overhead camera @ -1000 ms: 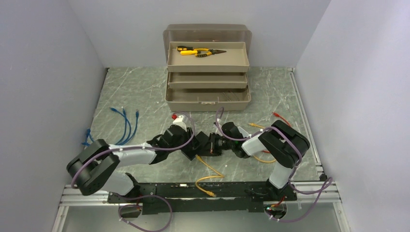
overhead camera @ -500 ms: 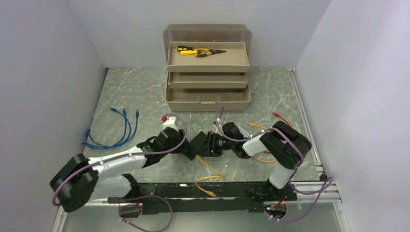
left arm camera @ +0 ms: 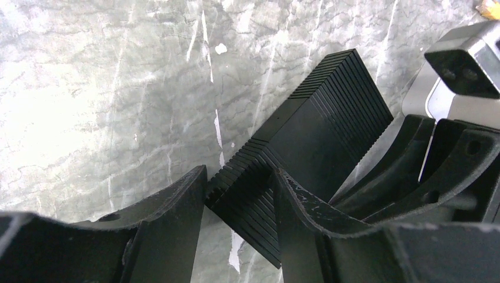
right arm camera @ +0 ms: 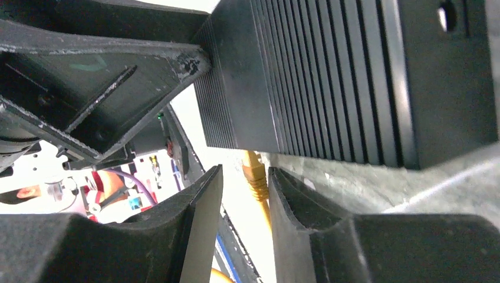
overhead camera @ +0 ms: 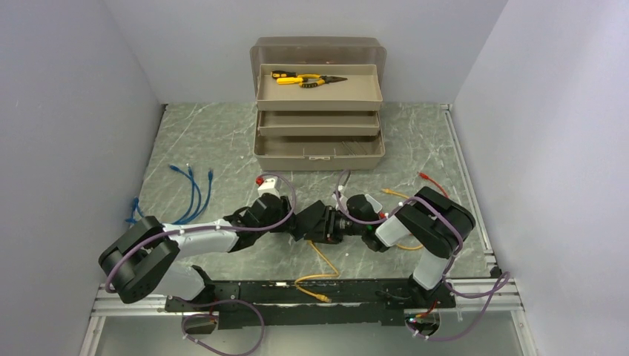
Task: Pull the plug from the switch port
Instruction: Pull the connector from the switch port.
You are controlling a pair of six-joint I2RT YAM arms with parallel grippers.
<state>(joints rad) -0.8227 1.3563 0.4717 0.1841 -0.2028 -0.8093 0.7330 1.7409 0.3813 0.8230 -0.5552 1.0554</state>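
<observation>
The switch (overhead camera: 314, 219), a flat black ribbed box, lies on the table between my two grippers. My left gripper (overhead camera: 300, 221) comes in from the left. In the left wrist view its jaws (left arm camera: 239, 174) are closing around one corner of the switch (left arm camera: 321, 127). My right gripper (overhead camera: 333, 225) reaches in from the right. In the right wrist view it stands open (right arm camera: 244, 171) just below the switch's edge (right arm camera: 330, 76). The yellow plug (right arm camera: 255, 175) sits between its fingers, close to the right one and apart from the left. Its yellow cable (overhead camera: 321, 256) trails toward the near rail.
A beige toolbox (overhead camera: 319, 152) stands open at the back, with yellow pliers (overhead camera: 304, 78) in its top tray. Blue cables (overhead camera: 189, 196) lie at the left. Red (overhead camera: 429, 178) and orange (overhead camera: 393, 194) cables lie beside the right arm. The metal rail (overhead camera: 245, 291) runs along the near edge.
The left arm swung its elbow out to the left and came back, its gripper staying at the switch. The right gripper shifted slightly right. The switch turned a little.
</observation>
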